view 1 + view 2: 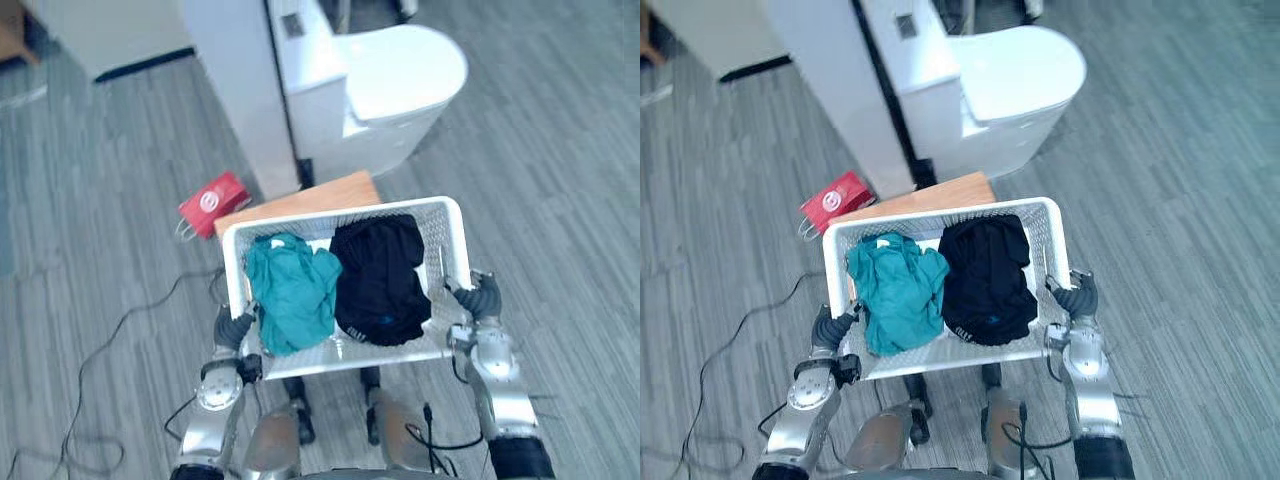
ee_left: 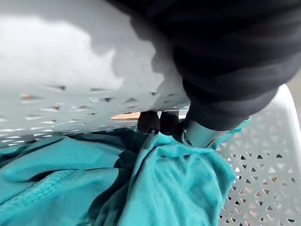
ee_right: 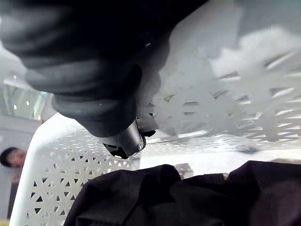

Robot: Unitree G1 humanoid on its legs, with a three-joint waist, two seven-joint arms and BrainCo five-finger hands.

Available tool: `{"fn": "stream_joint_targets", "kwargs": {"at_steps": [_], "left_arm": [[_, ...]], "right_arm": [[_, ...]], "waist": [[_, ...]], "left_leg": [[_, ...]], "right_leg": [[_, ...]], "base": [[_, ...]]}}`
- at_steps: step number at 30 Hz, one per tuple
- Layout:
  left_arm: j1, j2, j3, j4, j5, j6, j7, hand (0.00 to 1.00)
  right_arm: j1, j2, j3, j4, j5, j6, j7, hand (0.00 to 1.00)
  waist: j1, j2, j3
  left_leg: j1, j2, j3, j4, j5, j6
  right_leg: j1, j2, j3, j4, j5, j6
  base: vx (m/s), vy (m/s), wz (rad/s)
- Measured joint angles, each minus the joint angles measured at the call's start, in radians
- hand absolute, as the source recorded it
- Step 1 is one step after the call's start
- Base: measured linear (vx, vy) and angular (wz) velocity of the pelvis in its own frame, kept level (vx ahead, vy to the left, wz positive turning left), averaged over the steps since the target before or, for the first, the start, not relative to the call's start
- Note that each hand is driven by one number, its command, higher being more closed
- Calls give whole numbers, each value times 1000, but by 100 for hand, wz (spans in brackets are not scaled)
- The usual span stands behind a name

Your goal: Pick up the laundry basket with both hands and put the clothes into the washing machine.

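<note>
Evenly gripped laundry basket point(image 1: 340, 216), left hand point(image 1: 232, 328) fingers hooked through left wall, right hand point(image 1: 480, 297) fingers curled on right rim, teal garment point(image 1: 292, 290) beside black garment point(image 1: 380, 275) inside.

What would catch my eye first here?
A white laundry basket sits between the left hand and right hand, each gripping one side. Inside lie a teal garment on the left and a black garment on the right. Beyond it, a red bag lies on the floor.

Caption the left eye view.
Left hand and right hand grip a white perforated plastic laundry basket holding a teal garment and a black garment.
</note>
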Motion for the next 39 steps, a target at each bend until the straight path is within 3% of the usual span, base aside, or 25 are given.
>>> {"fn": "stream_joint_targets", "kwargs": {"at_steps": [1,2,3,5,7,9,10,11,12,13,16,17,20,21,23,25,26,27,28,29,30,33,36,38,39], "left_arm": [[2,7,0,-1,0,0,-1,100],[1,8,0,0,0,1,-7,100],[2,9,0,-1,0,1,-9,100],[17,9,13,0,1,6,-19,100],[33,5,19,1,3,7,-19,100],[61,1,27,3,4,12,-22,100],[73,-4,29,4,3,16,-25,100],[70,6,37,3,2,16,-26,100],[67,3,65,11,1,16,-28,100],[78,-21,77,13,-14,16,-18,100],[130,-67,85,8,-37,5,-5,100],[139,-74,91,4,-40,3,0,100],[162,-103,96,-20,-44,3,6,100],[161,-112,96,-20,-44,5,5,100],[165,-121,97,-23,-44,8,5,100],[166,-133,97,-44,-41,17,1,100],[177,-136,99,-46,-37,19,3,100],[191,-140,100,-45,-36,30,3,100],[199,-133,100,-45,-36,35,1,100],[208,-108,97,-45,-32,49,-6,100],[211,-100,97,-45,-29,52,-10,100],[211,-72,87,-47,-24,52,-14,100],[192,-58,64,-44,-24,53,-18,100],[171,-50,42,-31,-22,54,-19,100],[164,-47,27,-26,-17,55,-19,100]], "right_arm": [[1,8,0,0,0,-6,0,100],[4,17,-2,10,2,-12,1,100],[6,19,-3,13,2,-12,1,100],[11,32,-3,45,13,-18,19,100],[12,35,1,59,14,-18,28,100],[11,26,14,85,21,-18,42,100],[11,16,24,93,24,-14,42,100],[12,24,28,93,28,-13,40,100],[1,19,48,97,42,-9,39,100],[-33,0,72,99,40,-6,40,100],[-84,-52,117,139,38,-1,40,100],[-89,-62,125,141,38,-1,40,100],[-112,-81,134,161,38,-1,39,100],[-111,-93,133,162,38,-1,38,100],[-108,-94,132,163,37,0,36,100],[-106,-87,123,163,30,-1,36,100],[-101,-80,121,164,20,-1,36,100],[-95,-62,115,173,5,0,40,100],[-86,-49,107,178,-1,0,42,100],[-53,-28,101,196,-8,0,43,100],[-44,-21,101,202,-9,0,44,100],[-24,2,93,205,-8,-1,44,100],[-18,2,69,201,-6,-1,45,100],[-5,0,49,192,-3,-1,42,100],[13,1,40,176,2,-1,41,100]], "waist": [[-1,-11,-14],[-13,-10,-19],[-15,-9,-20],[-3,-8,-32],[-2,-2,-32],[19,15,-43],[29,41,-58],[21,44,-60],[38,41,-61],[85,41,-61],[117,45,-65],[121,50,-68],[140,78,-71],[137,91,-72],[151,87,-75],[161,72,-81],[165,64,-85],[165,54,-84],[161,51,-84],[146,52,-83],[139,52,-83],[127,50,-82],[90,62,-74],[62,49,-72],[53,27,-78]], "left_leg": [[17,13,57,4,-11,0],[48,32,129,18,-24,5],[55,37,146,19,-25,4],[122,98,291,79,-74,-42],[148,167,333,194,-117,-59],[145,295,305,426,-130,12],[96,381,242,589,-118,199],[64,408,180,635,-102,240],[6,391,-30,708,-61,223],[-32,273,-212,740,-119,128],[-152,30,-391,646,-176,85],[-181,-1,-412,591,-173,81],[-298,-51,-467,291,-84,-56],[-319,-42,-439,190,-13,-61],[-310,-33,-389,146,91,-12],[-306,-48,-377,192,90,54],[-278,-50,-357,186,79,102],[-232,-54,-322,185,60,123],[-209,-61,-316,187,46,135],[-130,-83,-333,175,-7,140],[-95,-89,-337,163,-29,138],[30,-103,-344,114,-101,122],[118,-66,-392,61,-151,87],[204,-59,-423,-11,-149,76],[261,-74,-444,-45,-155,43]], "right_leg": [[1,-14,-94,-29,-13,-9],[-1,-55,-332,-16,-63,-94],[-2,-64,-388,-7,-73,-107],[1,-137,-736,108,-99,-152],[3,-101,-686,135,-81,-116],[6,-27,-578,139,-95,-136],[11,41,-515,135,-105,-158],[18,72,-494,128,-108,-171],[37,122,-432,116,-101,-194],[59,151,-330,100,-97,-214],[140,147,-160,44,-91,-190],[151,146,-131,35,-93,-189],[211,137,-103,-31,-99,-181],[242,144,-98,-55,-106,-174],[279,139,-73,-65,-139,-164],[251,125,-53,48,-237,-132],[214,115,-56,166,-304,-71],[137,97,-84,391,-377,83],[95,86,-103,509,-382,176],[8,48,-168,789,-354,176],[-14,22,-197,875,-364,156],[-138,-104,-307,955,-424,-17],[-251,-97,-309,647,-373,-31],[-256,-96,-274,297,-205,9],[-254,-124,-257,139,-111,21]], "base": [[-49,5,-169],[-19,-4,-129],[20,6,-150],[109,-42,-179],[166,-125,-164],[135,-151,-186],[105,-135,-134],[151,-199,-144],[192,-154,-173],[216,-122,-205],[244,-36,-181],[231,24,-139],[220,80,-105],[302,124,-59],[405,143,-43],[467,162,-28],[505,155,-41],[514,144,-32],[542,105,1],[559,83,20],[647,68,23],[535,5,5],[571,-112,45],[533,-179,66],[717,-284,75]]}}
